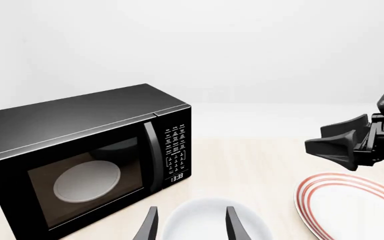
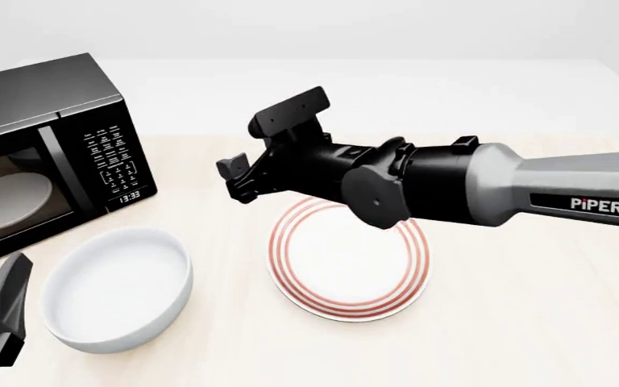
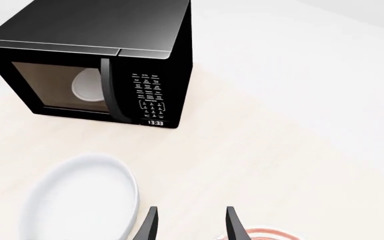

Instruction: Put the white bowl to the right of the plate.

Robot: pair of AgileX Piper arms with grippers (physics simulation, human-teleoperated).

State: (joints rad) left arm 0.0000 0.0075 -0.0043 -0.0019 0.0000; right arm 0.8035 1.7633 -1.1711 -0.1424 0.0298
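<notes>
White bowl (image 2: 116, 286) near tabletop's (image 2: 525, 306) front-left, beside plate (image 2: 351, 262). Right claw (image 2: 261, 145) parted, empty; left claw (image 1: 190, 227) seemingly likewise.

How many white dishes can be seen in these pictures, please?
3. The white bowl sits on the table left of the plate. The red-ringed plate lies at the centre. A pale oval dish is inside the microwave. Others may be hidden.

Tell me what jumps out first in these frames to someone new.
The right arm sweeps across the middle of the front view, its open pincer hanging above the plate. The white bowl sits left of that plate, in front of the black microwave. The left pincer, open, points at the bowl.
</notes>
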